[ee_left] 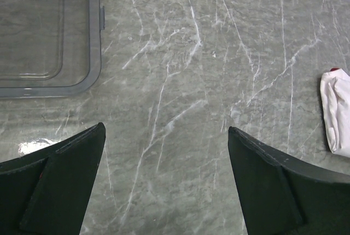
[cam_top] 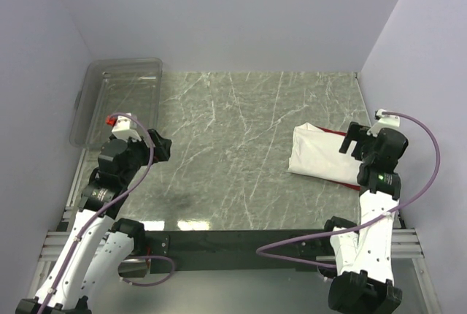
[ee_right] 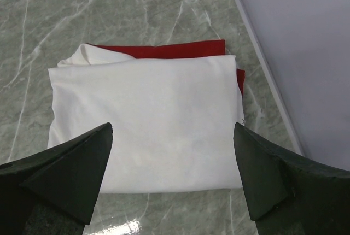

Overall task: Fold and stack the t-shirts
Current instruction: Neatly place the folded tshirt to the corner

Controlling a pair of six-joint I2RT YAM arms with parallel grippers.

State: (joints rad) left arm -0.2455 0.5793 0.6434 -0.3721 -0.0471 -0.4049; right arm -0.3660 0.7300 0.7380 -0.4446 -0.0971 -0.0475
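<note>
The white shirt (ee_right: 147, 120) lies folded into a flat rectangle at the right of the table (cam_top: 233, 124), close to the wall. It sits on the red shirt (ee_right: 180, 50), which shows only as a strip along the far edge and a sliver at the right side. By the look of it the stack is made, or nearly so.

The right gripper (cam_top: 356, 139) hovers high above the right end of the stack, jaws wide apart and holding nothing. The left gripper (cam_top: 157, 146) is also spread and empty, over the table near the bin (cam_top: 124, 61), well apart from the shirts.

Both shirts are likely light, soft and limp, with no stiffness to carry a fold. A pinch on the top layer alone would probably lift only that layer and open the fold. The polished tabletop looks slick, so a sideways push would likely slide the whole stack rather than square it.

The safer hold is at a folded edge, with one finger slid under so that all layers are caught together. Better still is a hold at two corners, one per arm. The far left corner of the white shirt bulges; it may be a tucked sleeve or the collar, and that spot is best left alone.
</note>
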